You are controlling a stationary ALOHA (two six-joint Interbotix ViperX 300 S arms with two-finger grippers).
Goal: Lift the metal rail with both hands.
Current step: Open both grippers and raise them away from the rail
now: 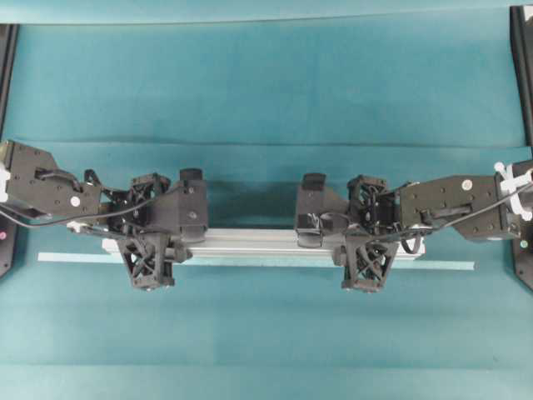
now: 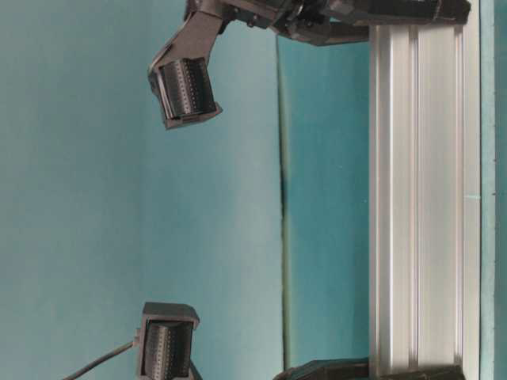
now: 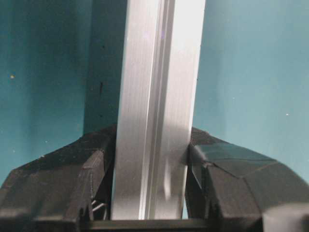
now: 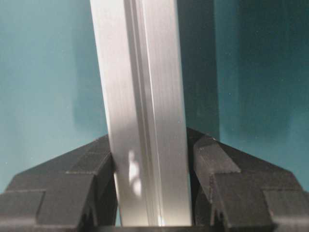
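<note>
pressing in from both sides, the left fingers (image 3: 72,183) hold the metal rail (image 3: 154,111) between them, each inner face tight against a side of the bar in the left wrist view. the right fingers (image 4: 231,188) clamp the same rail (image 4: 145,111) in the same way in the right wrist view, with the grooved top face running straight away from the camera. from overhead, the left gripper (image 1: 150,254) sits near the rail's left end and the right gripper (image 1: 365,257) near its right end, both arms reaching in from the sides. the rail (image 1: 266,242) lies level across the middle of the view above the teal table (image 1: 266,83). a thinner pale strip (image 1: 433,265) runs just beside the rail on its near side, longer than it at both ends.
</note>
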